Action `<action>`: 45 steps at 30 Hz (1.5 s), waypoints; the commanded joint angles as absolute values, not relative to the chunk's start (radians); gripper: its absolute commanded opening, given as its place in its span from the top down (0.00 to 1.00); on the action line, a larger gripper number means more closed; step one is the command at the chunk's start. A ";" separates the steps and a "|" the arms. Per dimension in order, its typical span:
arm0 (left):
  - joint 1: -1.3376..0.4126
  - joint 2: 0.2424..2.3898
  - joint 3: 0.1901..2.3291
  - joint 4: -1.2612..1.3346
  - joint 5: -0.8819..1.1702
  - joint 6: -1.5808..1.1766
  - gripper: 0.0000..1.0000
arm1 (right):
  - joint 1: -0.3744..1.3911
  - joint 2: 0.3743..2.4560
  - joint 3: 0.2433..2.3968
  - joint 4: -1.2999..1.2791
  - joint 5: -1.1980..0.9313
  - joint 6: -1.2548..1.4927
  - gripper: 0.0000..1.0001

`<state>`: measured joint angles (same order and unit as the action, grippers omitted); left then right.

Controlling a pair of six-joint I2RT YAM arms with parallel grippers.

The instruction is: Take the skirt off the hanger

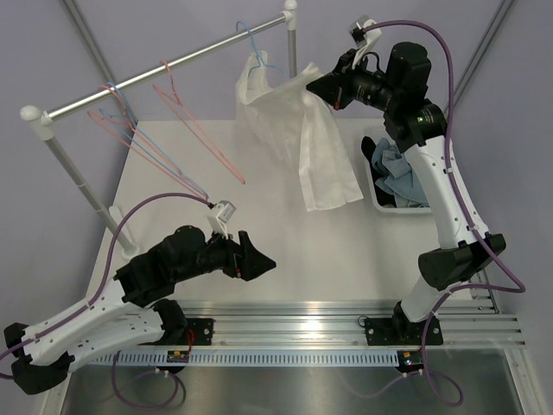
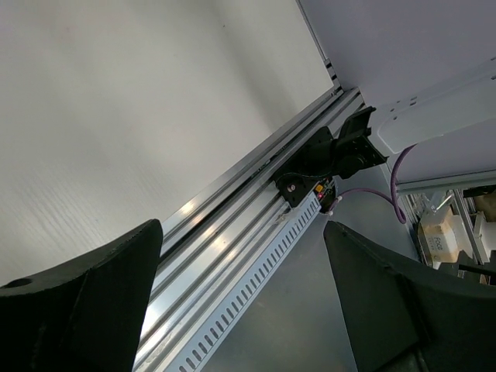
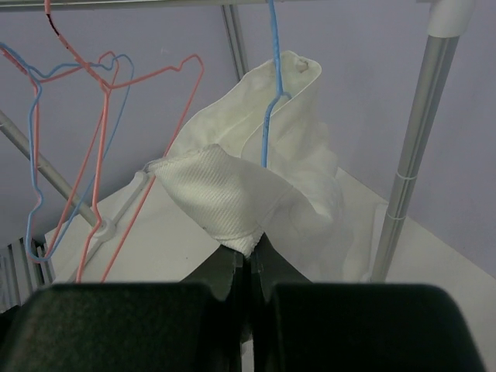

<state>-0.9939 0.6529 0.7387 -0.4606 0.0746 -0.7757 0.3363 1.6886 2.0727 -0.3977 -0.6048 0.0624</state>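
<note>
A white skirt hangs on a hanger. A scrap of black fabric (image 1: 370, 150) lies in the bin beside blue cloth; I cannot tell whether it is a skirt. Two bare pink wire hangers (image 1: 207, 138) (image 3: 174, 116) hang on the rail. My right gripper (image 1: 315, 85) (image 3: 249, 256) is up near the rail's right end. It is shut on a fold of the white skirt (image 1: 298, 130) (image 3: 232, 194), which hangs from a light-blue hanger (image 1: 255, 41) (image 3: 269, 101). My left gripper (image 1: 259, 259) (image 2: 242, 229) hovers low over the table's front, open, with nothing between its fingers.
A metal clothes rail (image 1: 173, 62) on two posts spans the back, with a light-blue hanger (image 1: 121, 108) by the pink ones. A white bin (image 1: 380, 201) of clothes stands at the right. An aluminium mounting rail (image 1: 346, 316) runs along the near edge.
</note>
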 commanded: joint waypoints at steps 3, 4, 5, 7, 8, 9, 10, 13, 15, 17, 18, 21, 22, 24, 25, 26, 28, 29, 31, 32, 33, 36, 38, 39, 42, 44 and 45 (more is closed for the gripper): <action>-0.997 0.657 0.785 -0.442 0.107 -0.759 0.12 | 0.342 1.675 2.083 -0.351 -0.653 0.081 1.00; -0.997 0.654 0.781 -0.437 0.109 -0.759 0.12 | 0.342 1.680 2.076 -0.359 -0.660 0.074 1.00; -0.997 0.653 0.778 -0.437 0.109 -0.761 0.12 | 0.342 1.687 2.071 -0.379 -0.661 0.060 1.00; -0.997 0.653 0.766 -0.427 0.109 -0.762 0.12 | 0.347 1.703 2.051 -0.388 -0.654 0.048 1.00; -0.997 0.657 0.762 -0.425 0.112 -0.762 0.12 | 0.350 1.707 2.043 -0.390 -0.644 0.034 1.00; -0.997 0.660 0.759 -0.420 0.113 -0.761 0.12 | 0.356 1.715 2.031 -0.390 -0.626 0.026 1.00; -0.997 0.663 0.756 -0.416 0.115 -0.759 0.12 | 0.360 1.721 2.031 -0.393 -0.617 0.017 1.00; -0.997 0.683 0.755 -0.405 0.120 -0.752 0.12 | 0.385 1.761 2.062 -0.425 -0.554 -0.031 1.00; -0.997 0.698 0.753 -0.391 0.129 -0.749 0.12 | 0.391 1.796 2.085 -0.442 -0.548 -0.052 0.82; -0.997 0.709 0.747 -0.376 0.141 -0.747 0.12 | 0.393 1.816 2.094 -0.440 -0.548 -0.067 0.73; -0.997 0.713 0.744 -0.367 0.144 -0.746 0.12 | 0.391 1.836 2.097 -0.439 -0.546 -0.072 0.71; -0.997 0.739 0.729 -0.339 0.163 -0.738 0.12 | 0.391 1.877 2.106 -0.431 -0.531 -0.092 0.48; -0.997 0.753 0.726 -0.331 0.172 -0.736 0.12 | 0.391 1.885 2.108 -0.430 -0.534 -0.097 0.43; -0.997 0.771 0.718 -0.312 0.179 -0.729 0.12 | 0.393 1.910 2.111 -0.416 -0.532 -0.107 0.36; -0.997 0.779 0.716 -0.307 0.183 -0.726 0.12 | 0.393 1.916 2.112 -0.413 -0.532 -0.109 0.30; -0.997 0.797 0.715 -0.302 0.189 -0.723 0.12 | 0.393 1.931 2.115 -0.405 -0.535 -0.118 0.17; -0.997 0.821 0.713 -0.290 0.195 -0.712 0.12 | 0.393 1.948 2.135 -0.408 -0.534 -0.138 0.03; -0.997 0.827 0.713 -0.288 0.196 -0.709 0.12 | 0.393 1.971 2.149 -0.414 -0.531 -0.146 0.01; -0.997 0.834 0.712 -0.284 0.199 -0.703 0.12 | 0.393 1.997 2.183 -0.437 -0.537 -0.162 0.00; -0.997 0.839 0.712 -0.285 0.196 -0.700 0.12 | 0.391 2.023 2.213 -0.442 -0.538 -0.166 0.01; -0.997 0.838 0.710 -0.284 0.193 -0.698 0.12 | 0.393 2.035 2.229 -0.443 -0.538 -0.169 0.01; -0.996 0.834 0.706 -0.284 0.181 -0.693 0.12 | 0.393 2.085 2.301 -0.457 -0.537 -0.195 0.01; -0.996 0.834 0.704 -0.290 0.176 -0.690 0.12 | 0.393 2.132 2.380 -0.483 -0.546 -0.206 0.01; -0.996 0.838 0.703 -0.291 0.175 -0.687 0.12 | 0.391 2.149 2.405 -0.491 -0.563 -0.207 0.01; -0.996 0.847 0.703 -0.291 0.176 -0.686 0.12 | 0.391 2.195 2.468 -0.509 -0.597 -0.210 0.00; -0.996 0.851 0.704 -0.291 0.179 -0.684 0.12 | 0.391 2.207 2.473 -0.506 -0.646 -0.204 0.01; -0.996 0.854 0.704 -0.290 0.179 -0.683 0.12 | 0.393 2.209 2.471 -0.508 -0.679 -0.201 0.04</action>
<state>-0.9939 0.8429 0.7097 -0.3420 0.1627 -0.7040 0.3862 2.1914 2.4290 -0.5022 -0.5846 -0.1856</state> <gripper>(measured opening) 0.881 0.977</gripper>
